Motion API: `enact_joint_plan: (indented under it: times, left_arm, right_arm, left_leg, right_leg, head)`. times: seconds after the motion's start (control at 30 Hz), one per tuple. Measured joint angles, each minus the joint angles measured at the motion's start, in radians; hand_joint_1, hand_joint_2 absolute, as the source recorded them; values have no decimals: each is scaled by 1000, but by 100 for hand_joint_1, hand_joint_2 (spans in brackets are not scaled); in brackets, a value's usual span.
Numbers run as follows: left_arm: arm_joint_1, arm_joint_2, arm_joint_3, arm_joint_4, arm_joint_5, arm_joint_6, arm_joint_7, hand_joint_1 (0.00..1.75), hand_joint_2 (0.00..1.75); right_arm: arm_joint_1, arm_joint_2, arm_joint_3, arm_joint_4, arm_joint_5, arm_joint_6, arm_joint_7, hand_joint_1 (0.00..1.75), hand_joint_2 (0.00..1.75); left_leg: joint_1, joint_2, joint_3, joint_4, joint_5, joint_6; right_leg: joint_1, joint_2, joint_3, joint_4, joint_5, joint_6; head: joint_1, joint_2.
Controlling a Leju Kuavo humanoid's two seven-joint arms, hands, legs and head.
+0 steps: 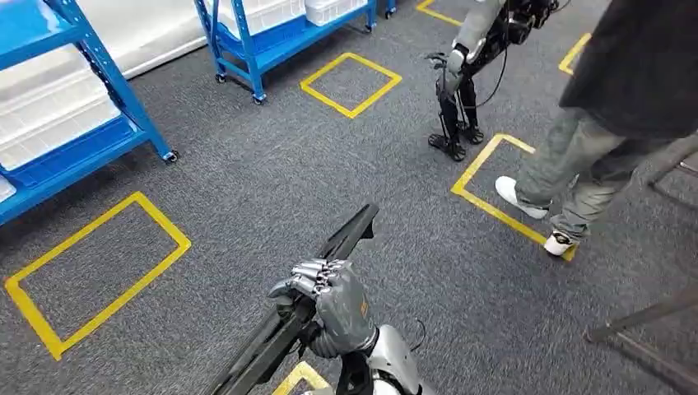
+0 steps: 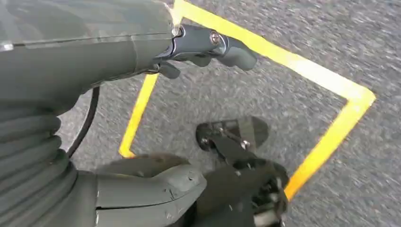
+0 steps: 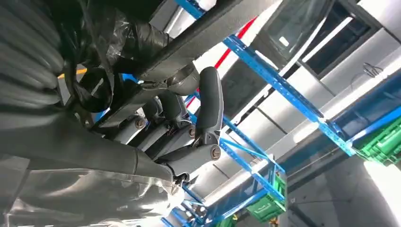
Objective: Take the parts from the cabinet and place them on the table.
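- Low in the head view, my right hand (image 1: 333, 309) is clenched around a long black part (image 1: 329, 271), fingers wrapped over the top of it.
- I have the part gripped near its middle, one end pointing ahead toward the open floor, the other running back past the frame edge. My guess: a mid-length hold keeps a long piece balanced while walking.
- In the right wrist view the fingers (image 3: 208, 109) curl under the same bar (image 3: 208, 33), so the grasp looks full, not a pinch.
- My left hand (image 2: 208, 47) hangs at my side over the carpet. Fingers look loosely apart with nothing in them, so I read it as released.
- The part is off the cabinet and in the air, over the grey carpet (image 1: 272, 181). No tabletop is in view, so I judge the carry is under way and the placing not yet done.
- Count, head view: one part in hand; two blue racks (image 1: 99, 123) along the far side, white bins on their shelves.
- Yellow floor squares (image 1: 95, 271): I count at least four outlined bays, some cut off by the frame.
- One other robot (image 1: 465, 74) stands ahead, beside a yellow bay.
- One person (image 1: 576, 156) stands just right of it, white shoes on the tape line. They sit near my likely path; I'd keep the long end swung clear of them.
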Motion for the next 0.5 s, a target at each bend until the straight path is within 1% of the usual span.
enact_joint_plan:
  times: [0.03,0.07,0.1,0.13,0.17,0.2,0.23,0.27,0.3,0.33,0.37,0.4,0.43,0.47,0.5]
  left_arm:
    - [-1,-2,0,0,0,0,0,0,175]
    - [-2,-2,0,0,0,-1,0,0,175]
    - [-1,-2,0,0,0,-1,0,0,175]
    - [0,-2,0,0,0,-1,0,0,175]
    - [2,-2,0,0,0,-1,0,0,175]
    - [1,-2,0,0,0,-1,0,0,175]
    - [1,-2,0,0,1,-1,0,0,175]
    - [0,-2,0,0,2,-1,0,0,175]
    - [-1,-2,0,0,2,-1,0,0,175]
    - [-2,-3,0,0,3,0,0,0,175]
    - [-3,-3,0,0,3,0,0,0,175]
    - [-3,-3,0,0,3,0,0,0,175]
    - [-4,-3,0,0,3,0,0,0,175]
    - [-6,-3,0,0,3,0,0,0,175]
    - [-7,-4,0,0,3,0,0,0,175]
  right_arm:
    - [3,-2,0,-2,0,0,0,175,175]
    - [2,-5,0,-5,0,-2,0,175,175]
    - [2,-5,0,-5,0,-3,0,175,175]
    - [3,-5,0,-5,0,-3,0,175,175]
    - [5,-6,0,-5,0,-3,0,175,175]
    - [6,-7,0,-5,0,-4,0,175,175]
    - [8,-8,0,-5,0,-4,0,175,175]
    - [9,-9,0,-5,0,-4,0,175,175]
    - [8,-10,0,-5,0,-4,0,175,175]
    - [8,-10,0,-5,2,-4,0,175,175]
    - [6,-10,0,-5,3,-4,0,175,175]
    - [6,-9,0,-6,3,-3,0,175,175]
    - [5,-9,0,-7,4,-4,0,175,175]
    - [6,-10,0,-7,4,-4,0,175,175]
    - [6,-10,0,-8,4,-4,1,175,175]
  left_leg:
    - [7,16,4,-10,8,9]
    - [5,27,6,-14,9,15]
    - [2,40,5,-14,8,19]
    - [0,55,5,-14,7,21]
    - [-1,71,4,-13,6,23]
    - [-2,86,3,-12,5,22]
    - [-2,100,4,-12,3,20]
    - [-2,112,6,-12,1,18]
    - [-2,122,9,-12,-2,16]
    - [-2,131,13,-11,-5,12]
    - [-4,137,17,-11,-9,7]
    - [-11,144,17,-9,-13,-1]
    - [-9,151,18,-9,-13,-5]
    - [-9,160,22,-11,-14,-10]
    - [-9,170,26,-14,-14,-16]
  right_leg:
    - [0,-41,0,12,-9,1]
    - [6,-101,-17,46,-36,3]
    - [5,-127,-52,114,-76,6]
    - [1,-137,-90,192,-114,9]
    - [-1,-139,-127,266,-144,12]
    - [-4,-140,-151,312,-152,15]
    - [-6,-141,-146,303,-133,17]
    - [-7,-146,-115,247,-96,17]
    - [-7,-156,-63,153,-51,14]
    - [-5,-177,-7,58,-15,9]
    - [4,-234,24,-3,-25,1]
    - [10,-223,23,-5,-18,-4]
    - [14,-210,20,-3,-19,-6]
    - [16,-201,18,-2,-20,-8]
    - [16,-190,17,-5,-18,-14]
  head:
    - [0,0]
    - [3,0]
    - [2,0]
    - [2,0]
    - [2,0]
    - [2,0]
    - [2,0]
    - [2,0]
    - [2,0]
    - [2,0]
    - [2,0]
    - [2,0]
    - [2,0]
    - [2,0]
    - [2,0]
